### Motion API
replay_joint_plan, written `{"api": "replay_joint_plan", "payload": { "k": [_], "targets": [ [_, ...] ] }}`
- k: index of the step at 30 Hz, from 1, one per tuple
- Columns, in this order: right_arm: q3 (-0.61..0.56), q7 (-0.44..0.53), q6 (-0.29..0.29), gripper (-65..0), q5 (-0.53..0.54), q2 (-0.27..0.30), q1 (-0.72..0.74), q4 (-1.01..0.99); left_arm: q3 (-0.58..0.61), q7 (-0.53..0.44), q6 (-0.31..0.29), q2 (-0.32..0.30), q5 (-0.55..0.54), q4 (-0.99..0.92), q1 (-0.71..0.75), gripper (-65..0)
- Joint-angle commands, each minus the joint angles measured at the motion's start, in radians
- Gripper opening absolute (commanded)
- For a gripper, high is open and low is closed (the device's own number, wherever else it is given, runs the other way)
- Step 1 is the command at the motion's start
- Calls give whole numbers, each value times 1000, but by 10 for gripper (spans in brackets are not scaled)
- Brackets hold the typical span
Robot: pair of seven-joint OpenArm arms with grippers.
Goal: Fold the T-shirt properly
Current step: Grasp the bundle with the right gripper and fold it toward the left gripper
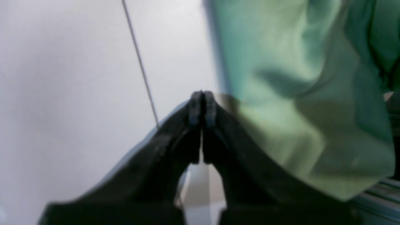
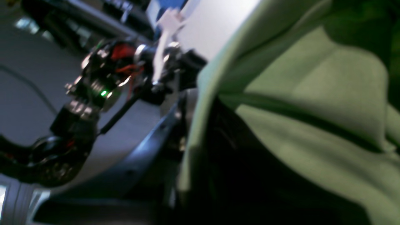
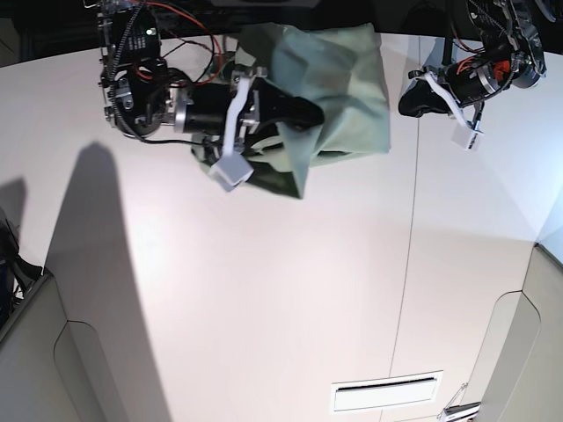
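Note:
The pale sage-green T-shirt lies bunched and partly folded at the far edge of the white table. My right gripper is shut on a fold of the T-shirt, and the cloth drapes over its fingers in the right wrist view. The T-shirt fills the right of that view. My left gripper is shut and empty, just right of the shirt's edge. In the left wrist view its tips press together over bare table, with the T-shirt to their right.
A thin seam runs down the table, also seen in the left wrist view. A slotted vent sits near the front edge. The left arm with wires shows in the right wrist view. The table's curved corner is at the right.

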Motion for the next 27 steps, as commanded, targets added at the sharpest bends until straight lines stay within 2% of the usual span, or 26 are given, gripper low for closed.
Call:
{"api": "replay_joint_plan", "payload": {
  "k": [1,5,9,15,23,27],
  "targets": [
    [-22,24,4,-650,31,-6,17,18,16,13,-3,-5,18,-5,3,-650],
    [-106,34,4,-650,-21,-14,36,18,105,4,-3,-6,48,-51,3,-650],
    [-160,80,4,-650,-113,-56,41,18,146,-3,5,-5,51,-61,0,-650],
    [-212,96,3,-650,-171,-100,41,18,144,-4,5,-6,50,-61,-5,-650],
    [-301,113,3,-650,-293,-102,41,15,109,-10,5,-15,45,-60,-5,-650],
    [-325,138,3,-650,-351,-102,41,10,64,-10,4,-14,-13,-53,-5,-650]
  ]
}}
